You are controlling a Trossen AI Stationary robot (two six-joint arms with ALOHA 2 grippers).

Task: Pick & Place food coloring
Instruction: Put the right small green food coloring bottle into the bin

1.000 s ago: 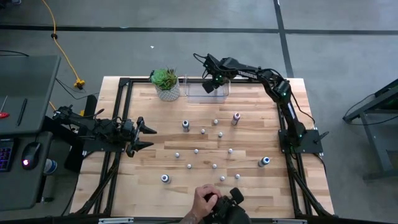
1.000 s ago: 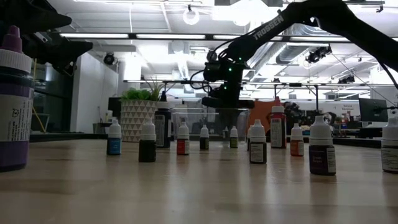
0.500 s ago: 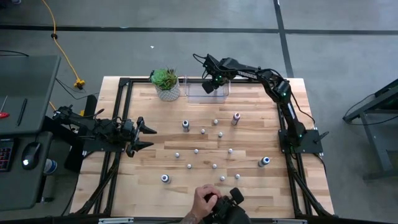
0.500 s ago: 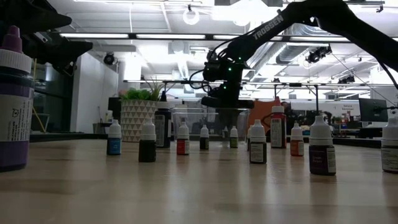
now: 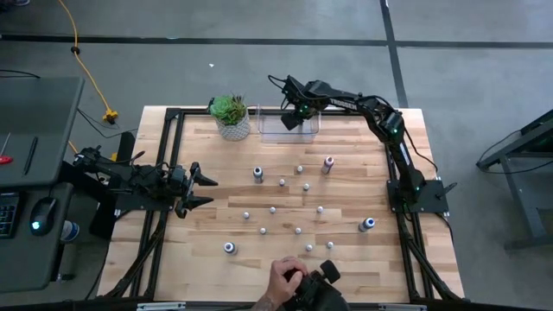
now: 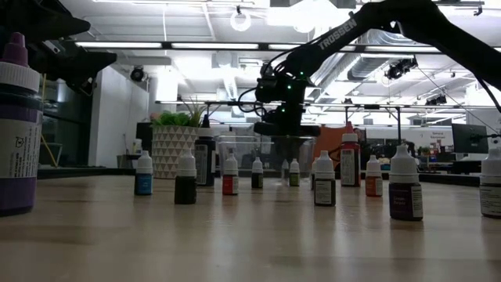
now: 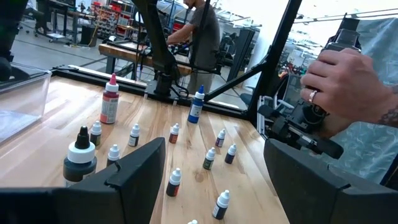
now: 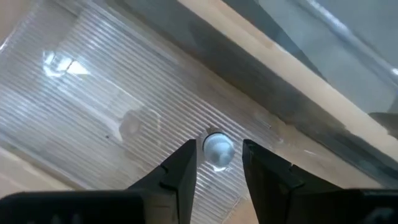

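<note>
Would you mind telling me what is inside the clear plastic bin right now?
Through the right gripper, open above the clear plastic bin, one small white-capped food coloring bottle shows against the ribbed floor. It is being released. The gripper hides part of the bin.

Bright ceiling lamps (image 6: 240,17) glare; the nearest bottle (image 6: 17,125) looks blurred.

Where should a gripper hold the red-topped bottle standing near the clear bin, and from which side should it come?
Probably on the body, just under the cap. The red-topped bottle stands upright, taller than the small bottles nearby and apart from them, so coming straight down from above looks best, fingers either side. The right gripper above the clear bin is nearest.
</note>
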